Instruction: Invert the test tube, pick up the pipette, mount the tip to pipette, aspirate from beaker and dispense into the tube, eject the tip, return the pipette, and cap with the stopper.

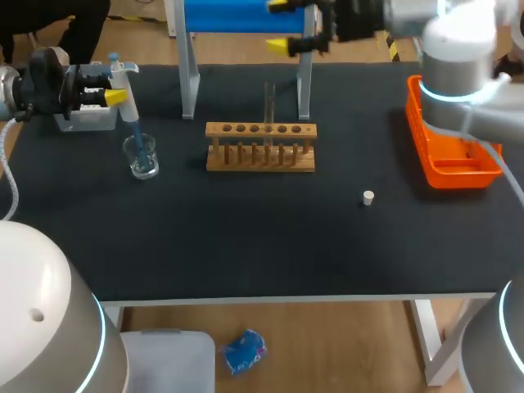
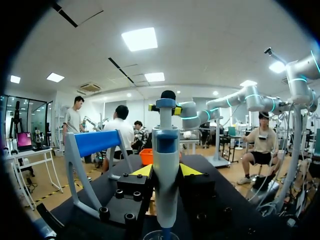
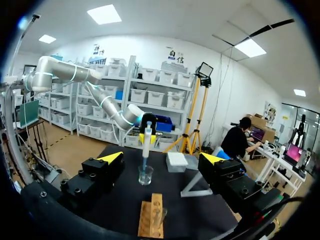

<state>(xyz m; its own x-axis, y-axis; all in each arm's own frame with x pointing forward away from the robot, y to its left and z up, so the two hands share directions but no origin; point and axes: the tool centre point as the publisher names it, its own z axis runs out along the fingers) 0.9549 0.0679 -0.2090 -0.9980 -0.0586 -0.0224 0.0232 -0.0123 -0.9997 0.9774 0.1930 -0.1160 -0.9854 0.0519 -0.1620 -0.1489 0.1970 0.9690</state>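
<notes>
Left gripper (image 1: 115,95): fingers clamped on pipette (image 2: 166,185) from both sides; sits near far left corner of table (image 1: 246,246).
Pipette: long axis near upright, plunger end up, tip down inside beaker (image 1: 142,157).
Beaker: near left edge, well apart from rack (image 1: 260,149).
Rack: mid-table, long axis running left-right; tube (image 1: 268,106) upright in it.
Stopper (image 1: 368,197): on mat between rack and bin (image 1: 426,168), touching neither.
Bin: at right edge.
Right gripper (image 1: 282,26): fingers spread wide, holding nothing, over far edge behind rack.
</notes>
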